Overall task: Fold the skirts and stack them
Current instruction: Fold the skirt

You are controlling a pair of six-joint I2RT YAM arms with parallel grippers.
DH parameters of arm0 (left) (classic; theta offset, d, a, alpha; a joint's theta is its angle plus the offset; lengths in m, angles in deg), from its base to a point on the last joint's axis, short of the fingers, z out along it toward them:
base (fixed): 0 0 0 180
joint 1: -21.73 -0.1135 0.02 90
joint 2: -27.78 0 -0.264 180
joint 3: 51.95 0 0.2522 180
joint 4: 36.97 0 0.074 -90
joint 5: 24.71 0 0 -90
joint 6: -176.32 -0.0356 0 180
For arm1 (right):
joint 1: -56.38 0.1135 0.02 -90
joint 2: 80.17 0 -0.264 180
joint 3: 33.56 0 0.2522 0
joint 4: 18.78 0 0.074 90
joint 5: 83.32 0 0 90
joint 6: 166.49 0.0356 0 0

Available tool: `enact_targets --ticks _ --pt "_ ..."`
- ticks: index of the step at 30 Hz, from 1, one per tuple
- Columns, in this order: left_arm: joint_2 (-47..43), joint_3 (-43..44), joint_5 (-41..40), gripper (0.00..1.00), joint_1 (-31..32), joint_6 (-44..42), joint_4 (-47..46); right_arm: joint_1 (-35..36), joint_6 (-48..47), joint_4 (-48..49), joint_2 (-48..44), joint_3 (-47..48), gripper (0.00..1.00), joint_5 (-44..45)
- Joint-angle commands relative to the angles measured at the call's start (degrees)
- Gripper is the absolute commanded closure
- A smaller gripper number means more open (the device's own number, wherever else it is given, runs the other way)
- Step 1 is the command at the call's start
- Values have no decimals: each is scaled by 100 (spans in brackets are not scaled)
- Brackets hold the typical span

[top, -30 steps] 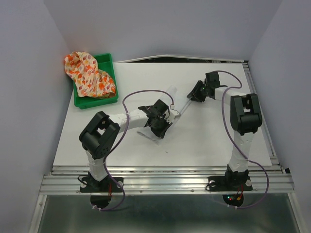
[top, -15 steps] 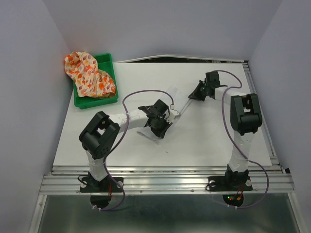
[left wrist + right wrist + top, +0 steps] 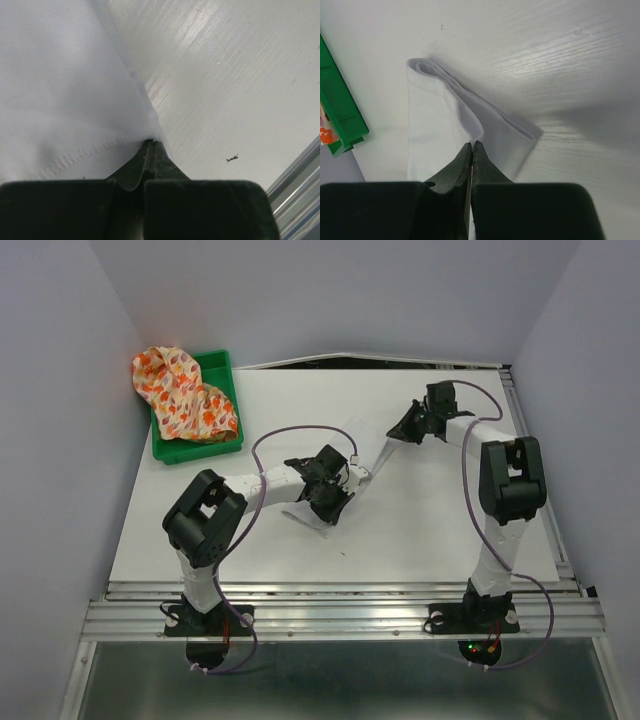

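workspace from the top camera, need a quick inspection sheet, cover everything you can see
surface: white table, lightly scuffed
job's things: white skirt lies partly folded mid-table; floral skirt is bunched in the green tray at the far left corner, spilling over its rim
clutter: one small dark speck on the table near the front
pincers: left pincer shut on the white skirt's hem; right pincer shut on a fold of the same skirt
cables: purple cables loop along both arms
surroundings: grey walls on three sides; metal rail along the near edge
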Motion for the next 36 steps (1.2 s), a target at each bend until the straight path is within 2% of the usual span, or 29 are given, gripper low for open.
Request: enact_targets --ticks 1,9,13,22,28,36 --pt "63 -230 -209 100 3 -67 46 20 15 -237 140 -92 99 -45" --pt "-25 -230 -279 100 12 -84 72 20 -117 -246 695 -83 99 244" --pt "-367 -187 -384 100 12 -84 125 20 -240 -220 879 14 99 508" --pt "-1097 218 -411 100 12 -207 1188 20 -293 -229 915 -22 99 587" --pt "-931 25 -262 100 29 -225 1083 20 -205 -237 950 -13 99 544" --pt "-553 358 309 100 29 -137 749 20 -249 -255 889 -83 99 535"
